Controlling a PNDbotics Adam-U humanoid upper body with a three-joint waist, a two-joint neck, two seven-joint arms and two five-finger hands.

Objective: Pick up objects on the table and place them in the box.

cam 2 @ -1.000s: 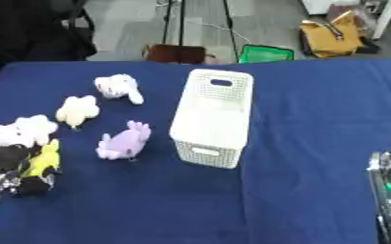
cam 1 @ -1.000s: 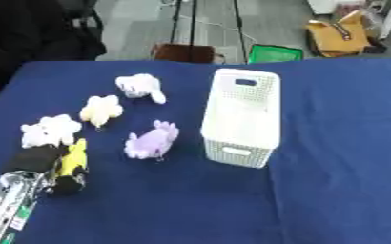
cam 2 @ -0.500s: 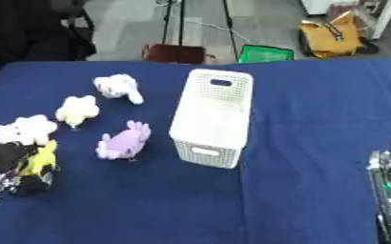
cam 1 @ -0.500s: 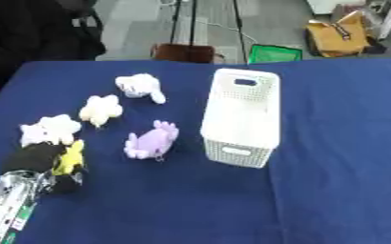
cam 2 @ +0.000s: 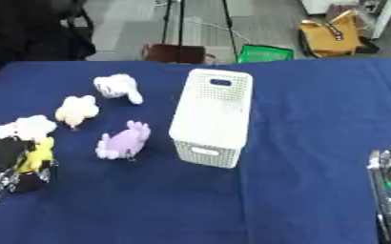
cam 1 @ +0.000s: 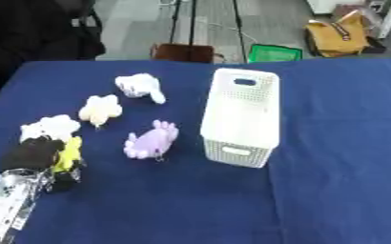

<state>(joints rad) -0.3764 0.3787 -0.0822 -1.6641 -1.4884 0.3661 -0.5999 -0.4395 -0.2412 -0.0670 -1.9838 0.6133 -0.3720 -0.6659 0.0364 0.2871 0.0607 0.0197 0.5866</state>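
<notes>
My left hand (cam 1: pixel 34 153) has its fingers clamped on the yellow toy (cam 1: pixel 68 153) at eight o'clock, and next I would carry it to the white box (cam 1: pixel 241 116) toward two o'clock.

Both head cameras look steeply down from nearby, facing forward; both views share the bench (cam 1: pixel 332 143) and the floor beyond.
</notes>
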